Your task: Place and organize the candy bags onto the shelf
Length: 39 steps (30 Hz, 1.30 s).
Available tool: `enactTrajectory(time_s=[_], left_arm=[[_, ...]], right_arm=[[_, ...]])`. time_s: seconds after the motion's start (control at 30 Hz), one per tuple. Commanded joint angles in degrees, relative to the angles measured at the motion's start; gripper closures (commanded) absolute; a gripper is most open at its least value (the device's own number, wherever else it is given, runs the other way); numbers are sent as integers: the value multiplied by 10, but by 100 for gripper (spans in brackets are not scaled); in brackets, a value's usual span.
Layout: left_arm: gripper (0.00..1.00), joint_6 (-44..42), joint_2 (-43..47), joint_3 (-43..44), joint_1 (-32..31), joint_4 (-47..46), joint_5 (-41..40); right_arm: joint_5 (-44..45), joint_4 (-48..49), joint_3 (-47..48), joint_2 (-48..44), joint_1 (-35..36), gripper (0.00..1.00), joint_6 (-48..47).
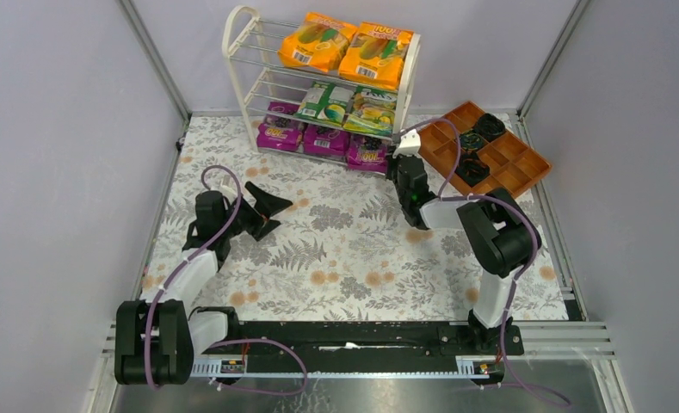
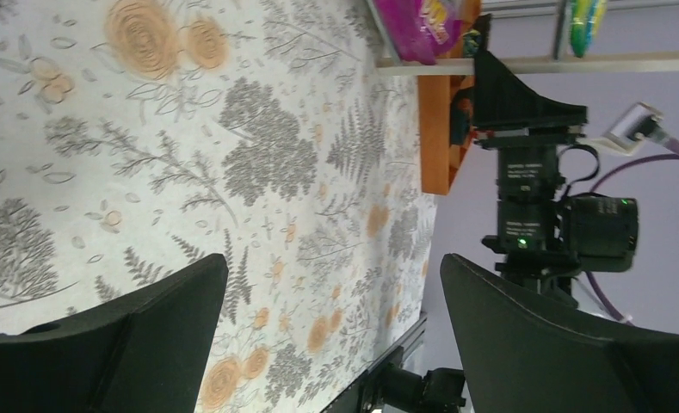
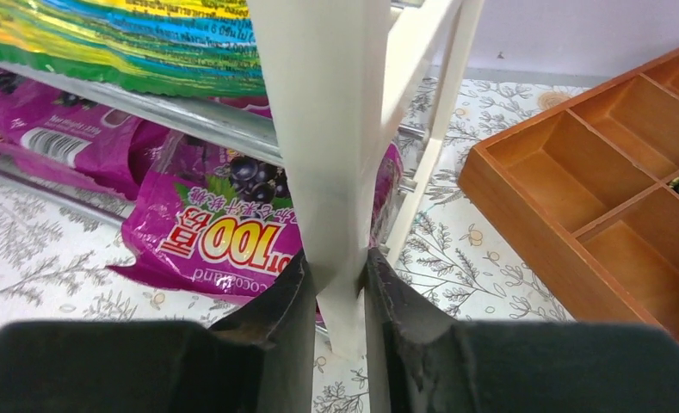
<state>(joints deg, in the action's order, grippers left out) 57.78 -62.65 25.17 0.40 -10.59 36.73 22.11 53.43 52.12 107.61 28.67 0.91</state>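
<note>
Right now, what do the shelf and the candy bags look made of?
Shelf: the cream frame looks like smooth moulded plastic; its thin rods shine like chromed metal. Candy bags: probably glossy plastic film, given the bright highlights and crinkles.

You have the shelf (image 1: pixel 237 52) at the far middle of the table (image 1: pixel 336 249). Two top bags (image 1: pixel 318 41) lie side by side on its upper tier, two middle bags (image 1: pixel 329 101) below them, and three bottom bags (image 1: pixel 325 139) on the lowest. The tray (image 1: pixel 525 176) sits just right of the shelf, with round objects (image 1: pixel 489 126) in its compartments. Your right gripper (image 3: pixel 336 275) straddles the shelf's front right post, touching it. Your left gripper (image 1: pixel 271 205) is well apart, nearer and to the left.
</note>
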Motion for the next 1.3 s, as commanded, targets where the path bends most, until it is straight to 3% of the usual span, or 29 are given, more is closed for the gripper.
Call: enactTrajectory(time_s=[0.0,0.13,0.3,0.37,0.43,0.47,0.53,0.57,0.63,0.83,0.97,1.1,1.27], left_arm=[[1,-45,6,13,4,50,-24],[1,-47,8,16,5,54,-28],[1,-48,11,22,6,59,-32],[1,-47,15,24,6,60,-31],[1,-51,20,27,5,63,-29],[1,-57,23,32,5,67,-29],[1,-80,25,46,4,80,-27],[1,-90,25,59,3,88,-27],[1,-111,27,80,-1,93,-25],[1,-159,27,167,-68,101,-26],[1,-205,52,249,-141,101,-83],[1,-227,89,322,-189,64,-117],[1,-264,122,412,-199,23,-108]], right_arm=[[-51,38,-43,-51,-12,91,-4],[-84,51,-83,-81,-21,100,-2],[-155,59,-116,-103,-36,99,5],[-165,50,-123,-115,-38,85,9],[-171,20,-128,-141,-38,58,18],[-171,-4,-129,-160,-38,51,27],[-166,-69,-132,-207,-37,37,62],[-166,-109,-135,-237,-37,20,86],[-172,-187,-152,-320,-37,2,117],[-180,-509,-121,-551,-37,0,161],[-165,-696,-39,-675,-38,0,148],[-118,-844,87,-724,-38,0,131],[-127,-920,233,-751,-37,0,130]])
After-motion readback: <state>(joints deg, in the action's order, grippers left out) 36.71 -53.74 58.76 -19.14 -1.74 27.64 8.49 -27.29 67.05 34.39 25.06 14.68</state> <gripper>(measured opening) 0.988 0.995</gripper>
